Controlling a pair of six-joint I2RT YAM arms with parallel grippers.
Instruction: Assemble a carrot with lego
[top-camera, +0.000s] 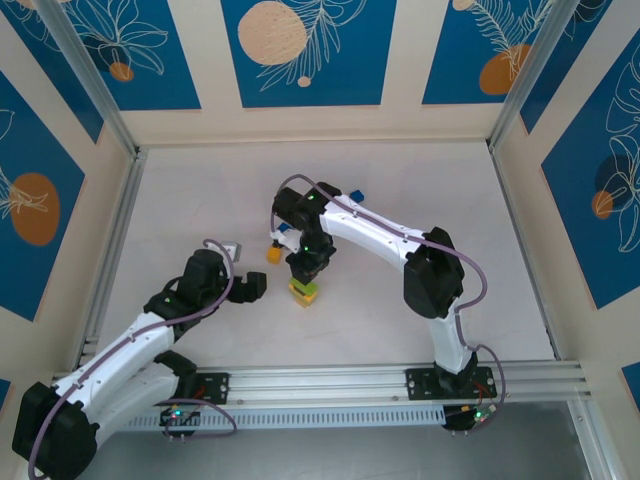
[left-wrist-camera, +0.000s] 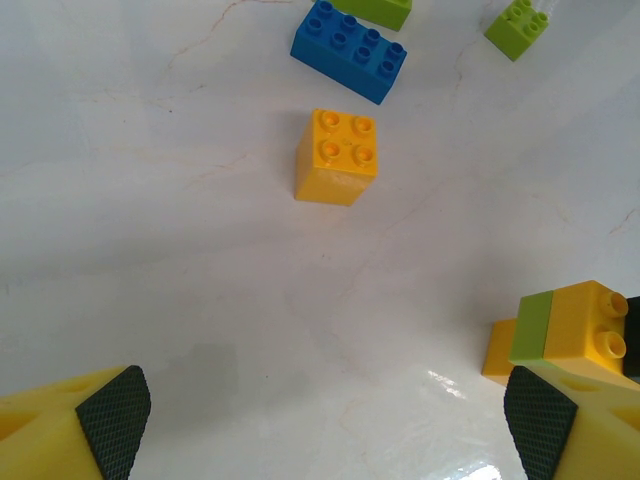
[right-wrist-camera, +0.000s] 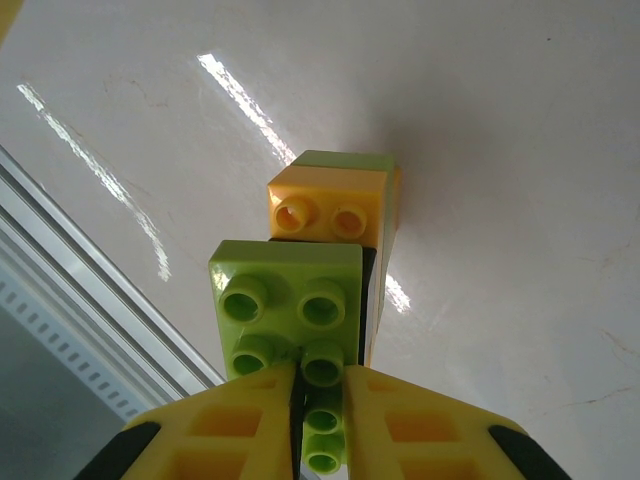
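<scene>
My right gripper (right-wrist-camera: 322, 385) is shut on a lime green lego brick (right-wrist-camera: 285, 290), its fingers pinching the studs. That brick sits on a small stack (right-wrist-camera: 330, 205) of orange, lime green and a thin black layer standing on the table. From above, the right gripper (top-camera: 310, 264) hangs directly over the stack (top-camera: 303, 293). My left gripper (left-wrist-camera: 328, 420) is open with only bare table between its pads (left-wrist-camera: 115, 415), and stands left of the stack (left-wrist-camera: 565, 325). In the top view the left gripper (top-camera: 252, 288) is close to the stack.
A loose orange brick (left-wrist-camera: 338, 157) stands ahead of the left gripper, with a blue brick (left-wrist-camera: 350, 48) and two lime green bricks (left-wrist-camera: 517, 27) beyond it. Another blue brick (top-camera: 357, 193) lies farther back. Cream walls (top-camera: 320, 125) with blue patterned panels enclose the table.
</scene>
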